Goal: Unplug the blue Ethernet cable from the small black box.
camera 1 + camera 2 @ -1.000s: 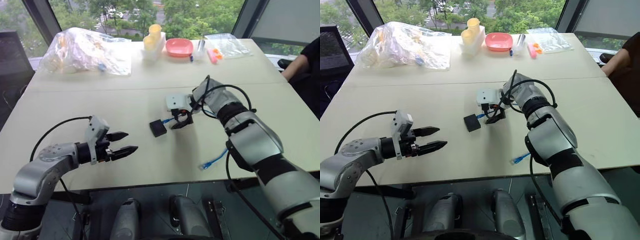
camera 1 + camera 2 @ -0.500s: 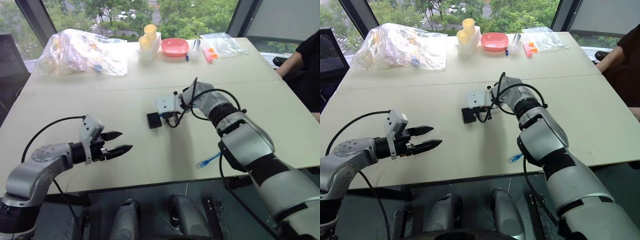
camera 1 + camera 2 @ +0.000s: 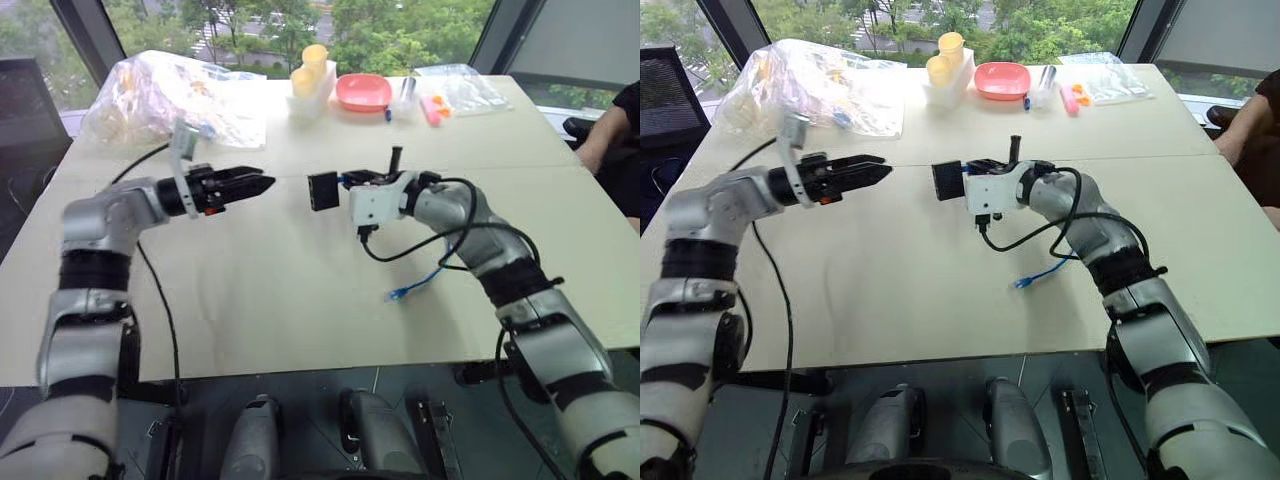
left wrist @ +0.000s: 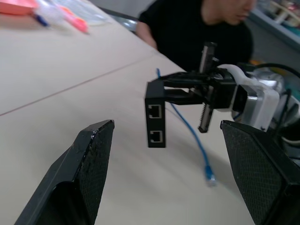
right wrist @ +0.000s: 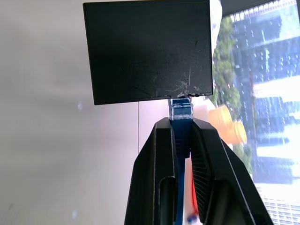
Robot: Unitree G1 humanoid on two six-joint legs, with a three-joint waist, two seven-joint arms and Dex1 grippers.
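A pale beige surface (image 3: 250, 300) made of two sections, with a seam running across it, stands before large windows (image 3: 260, 20) with dark frames — green trees and daylight show outside. Along its far edge lie a crumpled clear plastic bag (image 3: 170, 100), a pink dish (image 3: 362, 92) and yellow cups (image 3: 310, 65). A dark chair (image 3: 25, 100) stands at the left — a person in black (image 3: 612, 140) sits at the right.

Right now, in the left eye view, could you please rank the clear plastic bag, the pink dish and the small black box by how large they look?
1. Clear plastic bag, largest.
2. Pink dish.
3. Small black box, smallest; it is lifted off the table and nearer the camera than the dish, so that ranking is less sure.
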